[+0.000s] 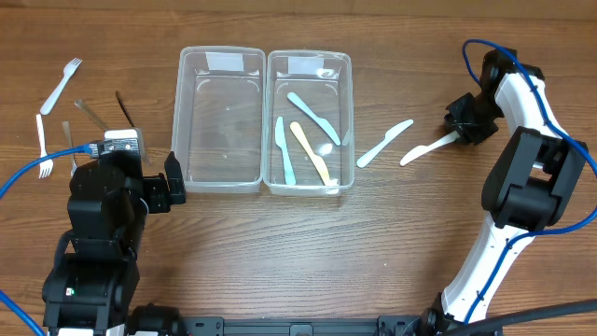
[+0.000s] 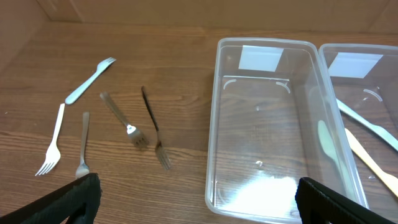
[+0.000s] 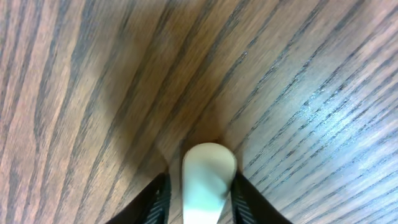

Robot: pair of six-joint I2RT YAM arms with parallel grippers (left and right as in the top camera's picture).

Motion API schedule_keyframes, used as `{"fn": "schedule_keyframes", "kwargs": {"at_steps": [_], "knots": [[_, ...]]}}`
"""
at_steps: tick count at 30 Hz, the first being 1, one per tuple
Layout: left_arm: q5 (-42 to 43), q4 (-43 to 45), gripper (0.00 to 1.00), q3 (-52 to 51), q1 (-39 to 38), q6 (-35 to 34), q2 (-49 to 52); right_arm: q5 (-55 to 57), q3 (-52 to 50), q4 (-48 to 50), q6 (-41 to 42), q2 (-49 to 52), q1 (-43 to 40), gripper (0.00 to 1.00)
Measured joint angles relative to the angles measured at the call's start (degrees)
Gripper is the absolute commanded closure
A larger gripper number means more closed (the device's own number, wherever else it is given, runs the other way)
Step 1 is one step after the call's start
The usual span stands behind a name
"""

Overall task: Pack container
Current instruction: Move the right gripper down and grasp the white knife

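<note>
Reaching low, right gripper [image 3: 208, 194] straddling white knife [image 3: 209, 167], left gripper [image 2: 198, 198] spread wide

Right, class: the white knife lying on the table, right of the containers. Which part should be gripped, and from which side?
Its rounded handle end, from straight above, fingers straddling the narrow width: the white knife lies flat, and that end points away from the blue knife. The right gripper sits there now.
</note>
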Motion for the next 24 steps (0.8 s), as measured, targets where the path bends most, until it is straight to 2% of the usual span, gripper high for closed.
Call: {"fn": "schedule_keyframes", "kwargs": {"at_steps": [11, 17, 24], "knots": [[0.0, 0.0, 0.0, 0.0, 0.0, -0.2, 0.0, -0.3, 0.0, -0.2, 0.0, 0.0, 0.0, 0.81], [0.0, 0.0, 0.0, 0.0, 0.0, -0.2, 0.0, -0.4, 0.0, -0.2, 0.0, 0.0, 0.0, 0.96], [0.0, 0.0, 0.0, 0.0, 0.0, -0.2, 0.0, 0.8, 1.1, -4.0, 0.0, 0.1, 0.1, 0.96]]}}
